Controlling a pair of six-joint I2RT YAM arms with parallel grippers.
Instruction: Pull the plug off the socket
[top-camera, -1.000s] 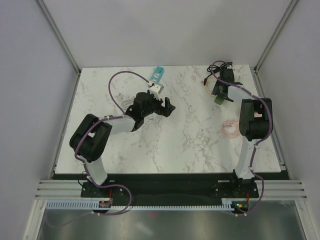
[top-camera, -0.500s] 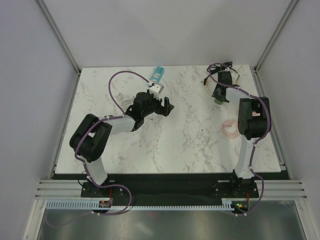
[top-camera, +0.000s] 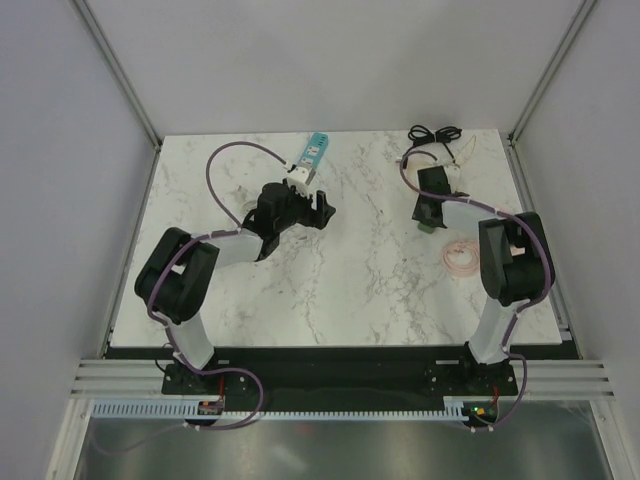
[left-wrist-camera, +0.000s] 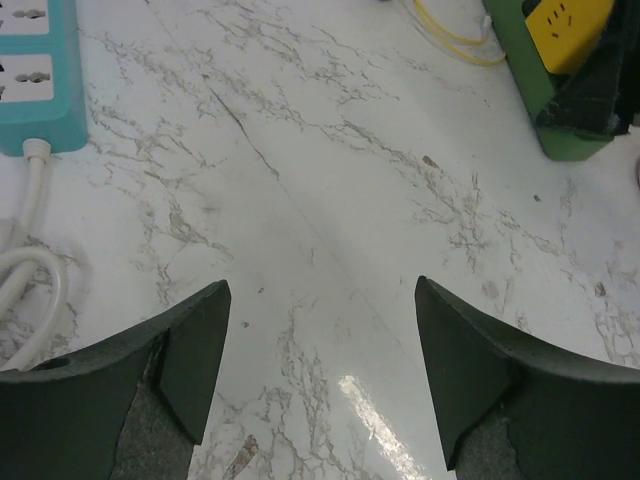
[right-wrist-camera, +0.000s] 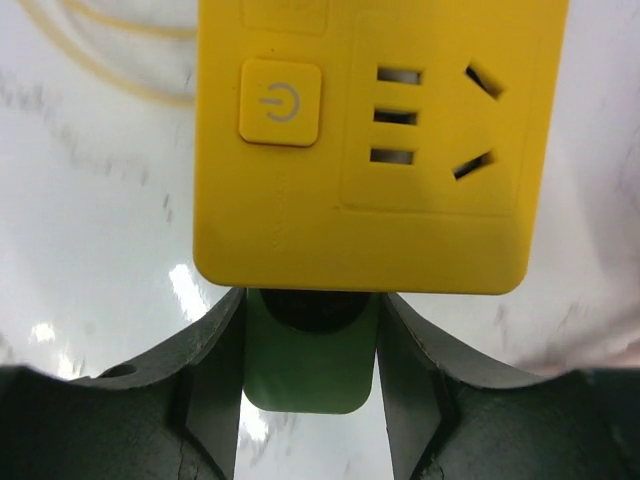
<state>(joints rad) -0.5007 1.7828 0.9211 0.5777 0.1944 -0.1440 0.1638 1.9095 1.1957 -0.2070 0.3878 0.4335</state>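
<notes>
The right fingers (right-wrist-camera: 210, 400) have narrowed over the last second and now press both sides of a green piece (right-wrist-camera: 310, 375) that juts from under the near end of the yellow socket (right-wrist-camera: 365, 140). I take this piece for the end of the socket's green body. In the same time the right arm has drawn back a little from the far edge of the counter (top-camera: 370, 280), and a black cable (top-camera: 435, 132) at that edge is still in view. The socket sits toward the far right corner and includes the green piece, so hold is taken of the socket itself and no separation shows yet.

The left fingers (left-wrist-camera: 190, 350) have closed only slightly. They stand wide over bare counter, holding nothing. That arm has crept a little to the left and is now just beside the teal strip (left-wrist-camera: 35, 70), well apart from the socket. Nothing braces the socket, so a pull may simply drag it along.

The join between the green piece and the yellow block lies in shadow, and no pins can be made out. From above, the right arm covers most of the socket. The strip is cut off at the corner of the left wrist view.
</notes>
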